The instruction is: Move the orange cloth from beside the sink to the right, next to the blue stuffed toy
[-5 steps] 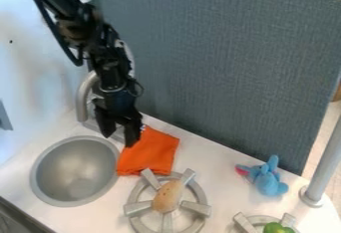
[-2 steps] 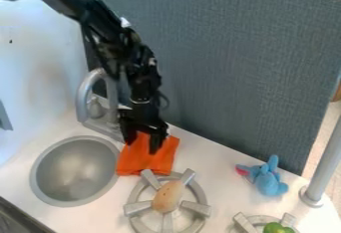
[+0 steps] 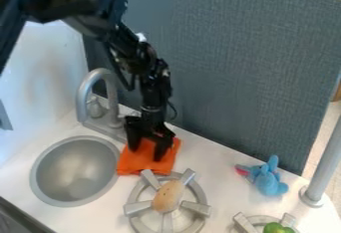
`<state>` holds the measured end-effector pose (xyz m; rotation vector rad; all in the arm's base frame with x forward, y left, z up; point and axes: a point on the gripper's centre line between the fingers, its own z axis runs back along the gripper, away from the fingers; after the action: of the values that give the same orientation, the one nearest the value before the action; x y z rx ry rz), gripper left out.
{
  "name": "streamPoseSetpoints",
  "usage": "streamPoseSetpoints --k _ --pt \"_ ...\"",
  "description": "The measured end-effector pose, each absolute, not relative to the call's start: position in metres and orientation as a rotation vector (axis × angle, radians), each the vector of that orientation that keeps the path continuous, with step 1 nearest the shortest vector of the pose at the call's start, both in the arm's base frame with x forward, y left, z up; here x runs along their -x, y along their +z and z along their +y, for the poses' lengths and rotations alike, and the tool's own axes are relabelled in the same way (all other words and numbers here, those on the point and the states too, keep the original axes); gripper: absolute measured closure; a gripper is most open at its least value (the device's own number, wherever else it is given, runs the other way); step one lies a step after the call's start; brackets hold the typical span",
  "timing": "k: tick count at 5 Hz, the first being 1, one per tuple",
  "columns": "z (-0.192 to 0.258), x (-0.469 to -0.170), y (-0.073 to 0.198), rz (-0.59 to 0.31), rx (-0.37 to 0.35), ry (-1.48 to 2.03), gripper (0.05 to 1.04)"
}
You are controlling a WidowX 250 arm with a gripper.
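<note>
In the camera view, the hand [image 3: 146, 152] hangs down over the orange cloth [image 3: 138, 162], its two fingers set wide, with orange fabric showing between them and nothing visibly held. The fingertips are at the cloth or just above it; contact is hard to tell. The cloth lies on the worktop [image 3: 223, 187], right of the sink [image 3: 73, 170] and on the far side of the nearer-left burner [image 3: 138, 208]. As I judge it, the hand is placed at the cloth, but a grip is not made and the cloth is not raised; everything past that is undone. The tan, potato-like piece [image 3: 167, 197] rests on that burner, the blue plush toy [image 3: 269, 182] sits to the right, and a green item [image 3: 274, 228] is on the near-right burner [image 3: 246, 223]. The faucet [image 3: 84, 95] stands at the sink's far side.
</note>
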<state>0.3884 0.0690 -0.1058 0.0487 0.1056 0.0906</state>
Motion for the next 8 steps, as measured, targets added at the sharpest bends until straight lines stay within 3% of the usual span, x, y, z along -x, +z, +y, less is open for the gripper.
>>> streamPoseSetpoints --k 1,2,5,7,8 --pt "0.063 -0.391 -0.114 0.137 -0.084 0.089 0.083" --pt "0.055 -0.394 -0.115 0.119 -0.032 0.099 0.083" --pt "-0.016 -0.432 -0.101 -0.046 0.186 -0.104 0.083" --pt "-0.045 -0.444 -0.085 -0.076 0.28 -0.184 0.083" --pt "-0.046 -0.442 -0.087 -0.071 0.28 -0.171 0.083"
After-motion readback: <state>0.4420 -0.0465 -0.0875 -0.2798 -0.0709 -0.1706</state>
